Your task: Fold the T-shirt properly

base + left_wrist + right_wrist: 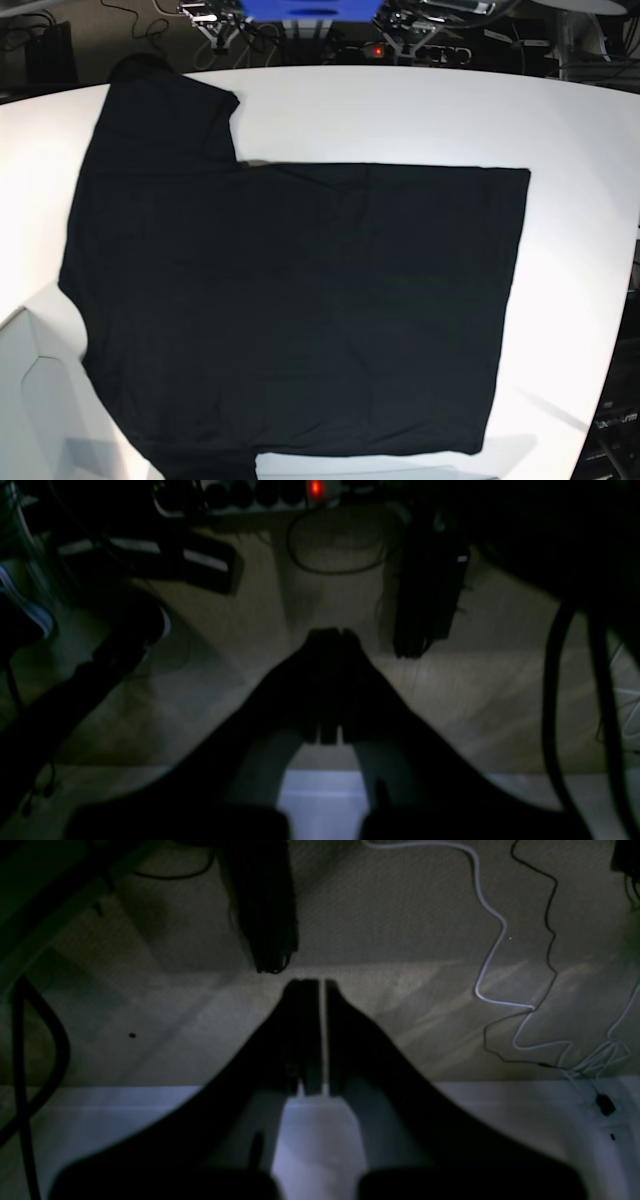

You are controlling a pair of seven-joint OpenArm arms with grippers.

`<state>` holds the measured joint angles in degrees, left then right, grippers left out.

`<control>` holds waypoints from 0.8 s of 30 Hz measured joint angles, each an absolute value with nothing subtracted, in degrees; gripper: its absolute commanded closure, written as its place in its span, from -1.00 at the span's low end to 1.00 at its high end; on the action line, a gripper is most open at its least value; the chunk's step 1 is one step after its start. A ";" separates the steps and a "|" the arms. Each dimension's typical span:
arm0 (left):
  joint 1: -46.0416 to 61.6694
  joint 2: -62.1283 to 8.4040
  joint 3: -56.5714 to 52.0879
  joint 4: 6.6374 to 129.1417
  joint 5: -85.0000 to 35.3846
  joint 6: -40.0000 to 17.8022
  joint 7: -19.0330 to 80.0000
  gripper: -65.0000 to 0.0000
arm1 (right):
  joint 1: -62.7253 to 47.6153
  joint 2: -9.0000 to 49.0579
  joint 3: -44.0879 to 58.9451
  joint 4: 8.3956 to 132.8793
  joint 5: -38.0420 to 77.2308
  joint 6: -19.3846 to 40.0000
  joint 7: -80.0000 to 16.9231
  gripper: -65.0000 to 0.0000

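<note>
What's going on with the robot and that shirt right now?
Left gripper and right gripper shut, empty, off the table. T-shirt flat, unfolded, plain side up. Nothing in the way.

T-shirt (290,300) lower sleeve cut off by bottom edge; printed side hidden underneath

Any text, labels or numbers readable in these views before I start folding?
None readable.
T-shirt: plain black side up, no print or label showing.
Table: bare white, no markings.
Power strip: only a red light, any lettering too dark and blurred.
</note>
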<state>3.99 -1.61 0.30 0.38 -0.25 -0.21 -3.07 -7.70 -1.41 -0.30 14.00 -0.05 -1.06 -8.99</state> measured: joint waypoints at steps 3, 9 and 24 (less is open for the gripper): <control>4.91 -1.63 0.25 0.32 -0.30 -0.21 -3.07 1.00 | -7.88 -1.41 -0.30 14.00 -0.05 -1.06 -8.97 1.00; 7.75 -1.89 0.10 7.55 -0.34 -0.23 -3.22 1.00 | -8.16 -1.26 -0.43 14.00 -0.05 -1.06 -9.02 1.00; 10.35 -2.83 0.10 9.87 -0.32 -0.23 -3.09 1.00 | -13.50 -1.26 -0.38 22.90 -0.05 -0.89 -8.99 1.00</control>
<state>10.35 -2.83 0.10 9.87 -0.32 -0.23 -3.09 -13.50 -1.26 -0.38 22.90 -0.05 -0.89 -8.99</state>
